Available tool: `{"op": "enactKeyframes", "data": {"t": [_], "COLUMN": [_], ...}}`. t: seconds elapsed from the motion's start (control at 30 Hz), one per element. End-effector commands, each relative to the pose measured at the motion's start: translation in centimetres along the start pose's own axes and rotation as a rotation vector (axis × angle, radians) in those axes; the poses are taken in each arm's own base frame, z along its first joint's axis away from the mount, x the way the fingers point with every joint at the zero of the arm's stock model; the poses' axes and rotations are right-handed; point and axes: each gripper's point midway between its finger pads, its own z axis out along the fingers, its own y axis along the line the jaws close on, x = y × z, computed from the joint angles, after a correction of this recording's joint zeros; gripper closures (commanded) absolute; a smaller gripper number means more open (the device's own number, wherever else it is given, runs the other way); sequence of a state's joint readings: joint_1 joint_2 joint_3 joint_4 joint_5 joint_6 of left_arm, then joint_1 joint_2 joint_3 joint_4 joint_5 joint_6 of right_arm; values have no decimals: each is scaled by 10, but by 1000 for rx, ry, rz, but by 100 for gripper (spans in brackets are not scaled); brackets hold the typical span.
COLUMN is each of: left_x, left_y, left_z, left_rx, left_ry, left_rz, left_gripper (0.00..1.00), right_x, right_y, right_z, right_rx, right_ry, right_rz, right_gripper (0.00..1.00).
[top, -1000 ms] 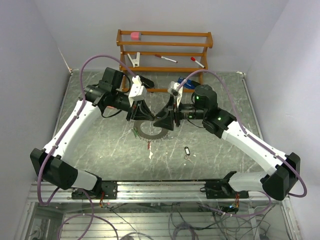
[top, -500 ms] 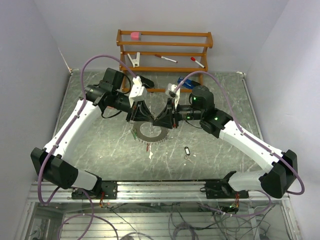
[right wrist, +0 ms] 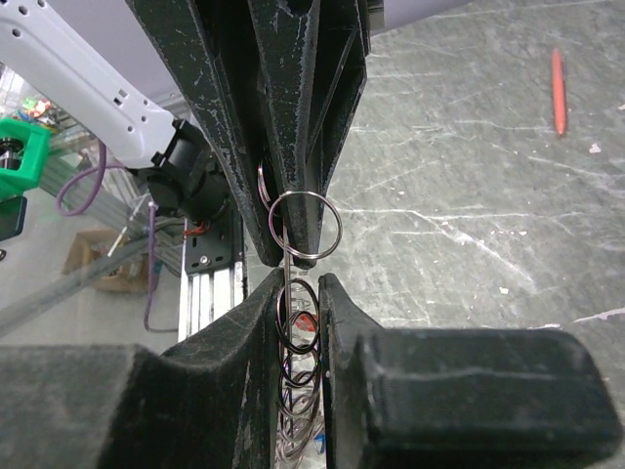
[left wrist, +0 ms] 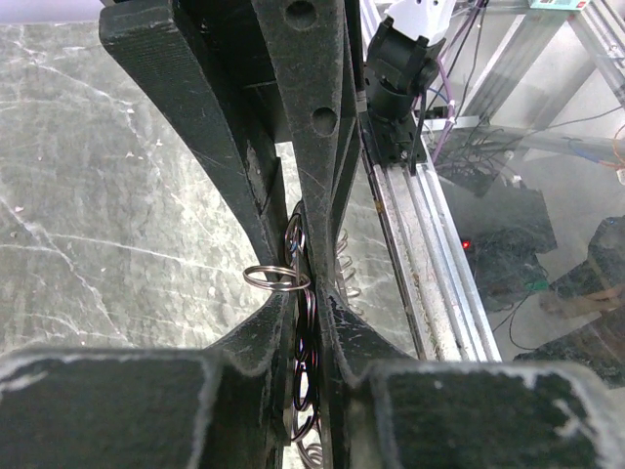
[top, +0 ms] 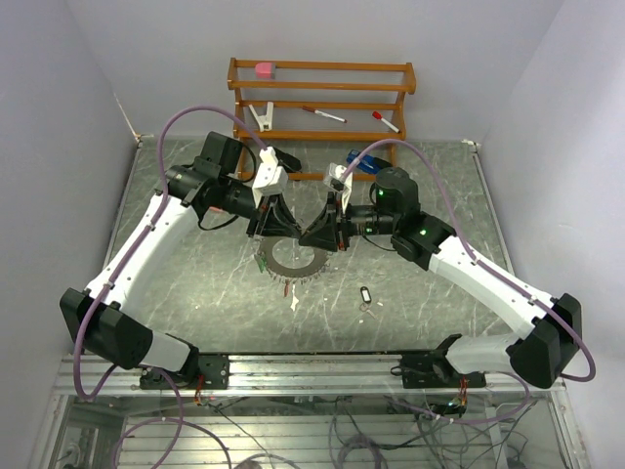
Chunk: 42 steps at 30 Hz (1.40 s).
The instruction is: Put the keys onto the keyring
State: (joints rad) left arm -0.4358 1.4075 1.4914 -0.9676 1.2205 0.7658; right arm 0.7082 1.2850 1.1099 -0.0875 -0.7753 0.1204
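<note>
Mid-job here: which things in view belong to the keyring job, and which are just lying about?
Job:
- keyring, pinched by left gripper and right gripper
- black-tagged key, lying loose

Lying about:
- wooden rack
- red-capped pens
- pink block
- white clip

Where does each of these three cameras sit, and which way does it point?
Top external: high behind the arms, looking down on the table; both arms show, left gripper and right gripper meeting at the keyring.
Left wrist: on the left arm, looking along its own fingers toward the right gripper.
Right wrist: on the right arm, looking along its own fingers toward the left gripper.
Shared: wrist views both show the keyring.
</note>
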Motion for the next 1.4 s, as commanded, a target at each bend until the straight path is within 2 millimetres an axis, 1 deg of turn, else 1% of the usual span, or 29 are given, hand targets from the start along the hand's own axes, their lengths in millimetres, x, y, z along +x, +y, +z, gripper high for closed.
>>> {"op": "enactKeyframes", "data": {"t": [0.0,0.17,0.33,0.67,0.77,0.87,0.93,1.07,1.1,1.17,1.23,1.33,1.37], "left_x": [-21,-24,-26,-22,-21,-21,-20,-17,-15,-13,-11,-9,-8], "left_y": [-10,-11,-12,-11,-10,-9,-8,-9,-10,-10,-9,-10,-10], "left_z": [1,1,0,3,5,5,6,5,4,3,2,-1,-1], "left_rx": [51,58,62,74,80,82,79,72,67,54,36,22,18], "left_ry": [-76,-78,-76,-96,-101,-107,-105,-92,-84,-67,-50,-28,-22], "left_rz": [35,29,30,-2,-11,-24,-31,-24,-18,-3,7,34,35], "left_gripper": [80,77,76,76,79,87,91,93,93,93,93,93,93], "right_x": [-4,-2,-4,-4,-3,-1,-1,-1,-1,-2,-1,0,-1], "right_y": [0,-3,-4,-5,-4,-5,-4,-5,-5,-5,-5,-5,-5], "right_z": [-7,-5,-6,-3,-2,-2,-2,-4,-4,-4,-5,-6,-7], "right_rx": [29,36,45,42,37,39,42,51,53,54,58,64,70], "right_ry": [-1,2,-2,0,1,7,10,12,11,14,19,25,28], "right_rz": [-7,-3,-8,0,3,8,8,11,9,10,8,5,3], "right_gripper": [100,100,100,100,100,100,100,100,99,91,86,74,72]}}
